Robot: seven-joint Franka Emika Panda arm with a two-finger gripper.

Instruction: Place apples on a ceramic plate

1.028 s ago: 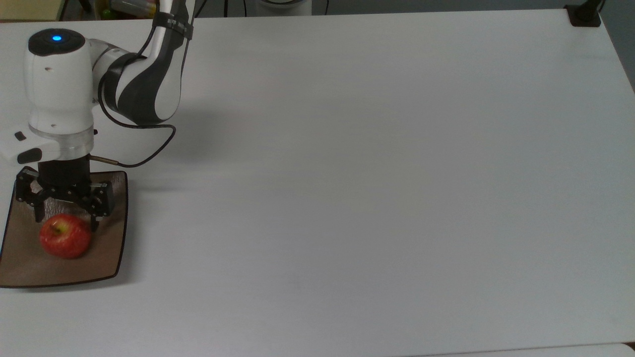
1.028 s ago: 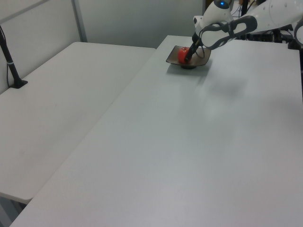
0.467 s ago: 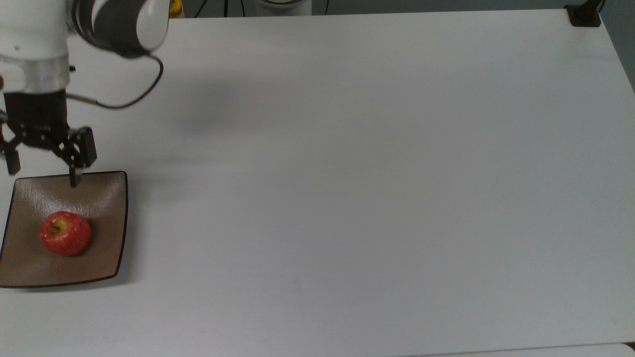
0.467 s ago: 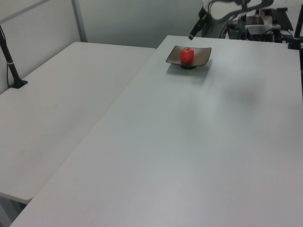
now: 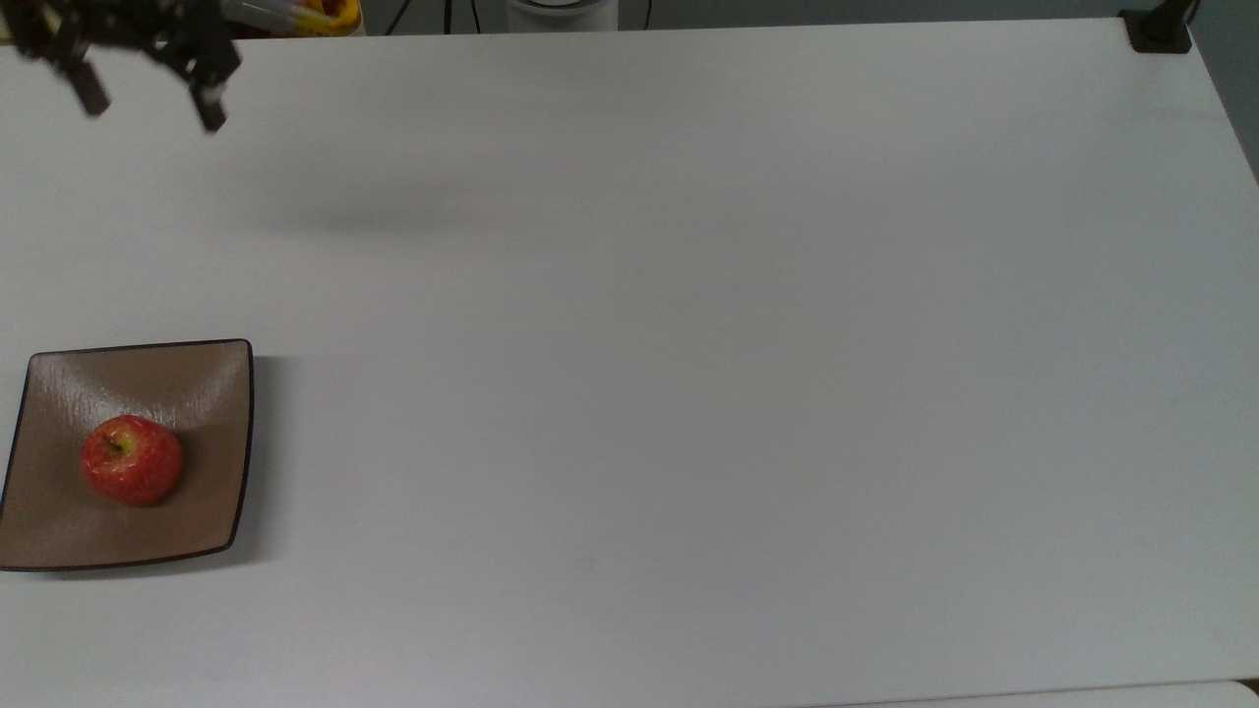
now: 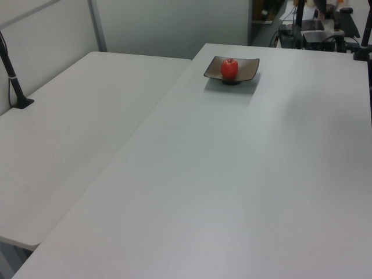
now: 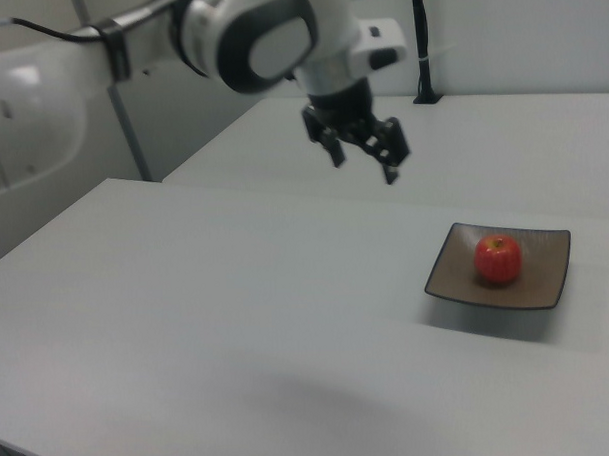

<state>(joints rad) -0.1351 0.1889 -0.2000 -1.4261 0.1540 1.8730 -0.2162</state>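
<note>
- The claw (image 7: 362,163) hangs in the air above the white table (image 5: 689,344), its two dark fingers (image 7: 391,171) spread wide with nothing between them.
- In the top view the claw (image 5: 152,103) sits at the upper left corner, fingers pointing down toward the tabletop.
- The apple (image 5: 131,460) is small, round and red, with a yellow-green dimple around a short stem that faces up.
- In the right view the apple (image 7: 498,258) looks glossy, with a paler patch near its top.
- It rests on the plate (image 5: 211,393), a square tan-brown dish with a thin dark rim and corners that turn up a little.
- The apple lies near the plate's middle, a bit toward the top view's left, and is much smaller than the plate.
- In the left view the plate (image 6: 247,66) stands at the far end of the table with the apple (image 6: 229,68) on it.
- Apple and claw are well apart: in the right view the plate (image 7: 541,280) lies below the claw and toward the right view's right.
- The arm (image 7: 268,39) reaches in from the right view's upper left, white with dark grey joint covers, its last link pointing roughly straight down at the claw.
- A black cable (image 7: 58,34) runs along the arm's upper part.
</note>
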